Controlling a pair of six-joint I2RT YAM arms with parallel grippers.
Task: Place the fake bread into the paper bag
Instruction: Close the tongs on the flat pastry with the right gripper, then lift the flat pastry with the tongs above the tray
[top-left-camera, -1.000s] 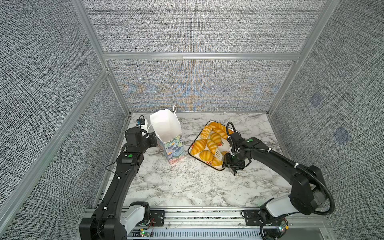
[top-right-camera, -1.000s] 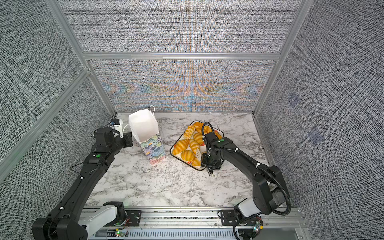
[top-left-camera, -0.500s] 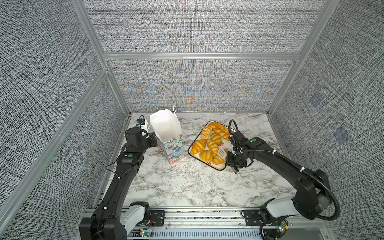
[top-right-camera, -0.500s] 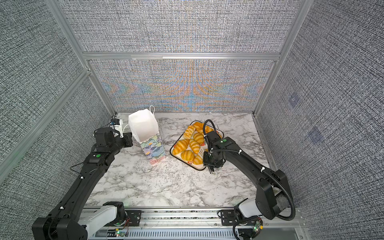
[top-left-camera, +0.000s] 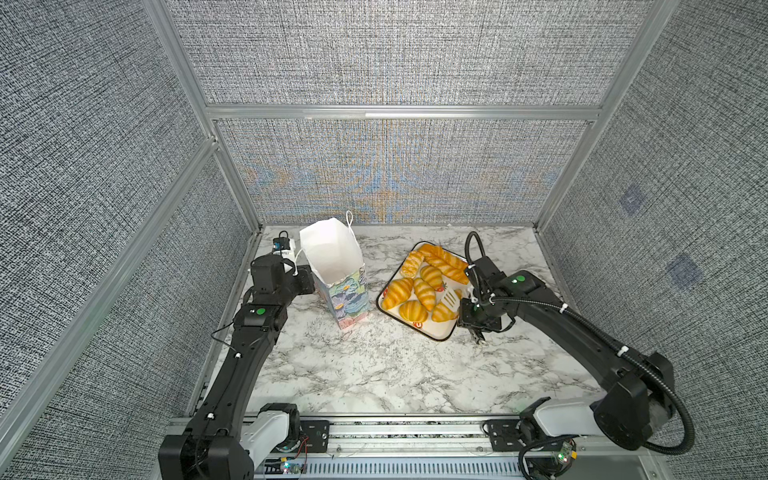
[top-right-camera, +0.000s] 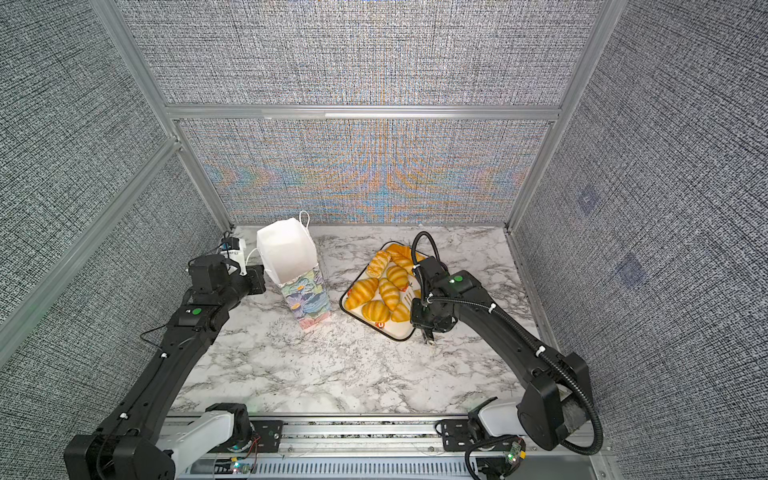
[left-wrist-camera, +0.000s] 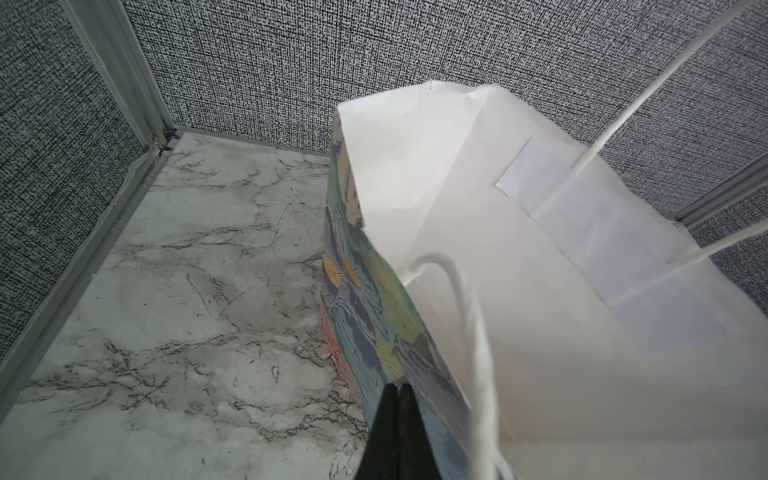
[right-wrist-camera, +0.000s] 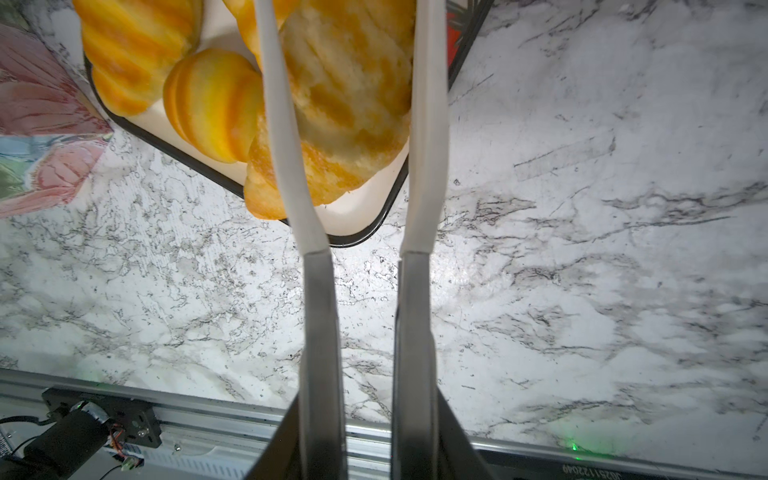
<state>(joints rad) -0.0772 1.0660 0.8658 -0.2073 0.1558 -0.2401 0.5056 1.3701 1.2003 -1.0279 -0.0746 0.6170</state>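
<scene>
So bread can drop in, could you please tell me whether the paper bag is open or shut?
Open: the paper bag stands with its mouth spread, white inside visible in both top views.

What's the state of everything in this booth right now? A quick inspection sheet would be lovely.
surface: marble-pattern table, no spills seen
job's things: paper bag standing, no bread seen inside; fake bread piled on tray
clutter: nothing seen
grippers: left gripper shut beside the bag; right gripper squeezing tongs onto one croissant
cables: black hose loops above right wrist
surroundings: grey woven panels
</scene>
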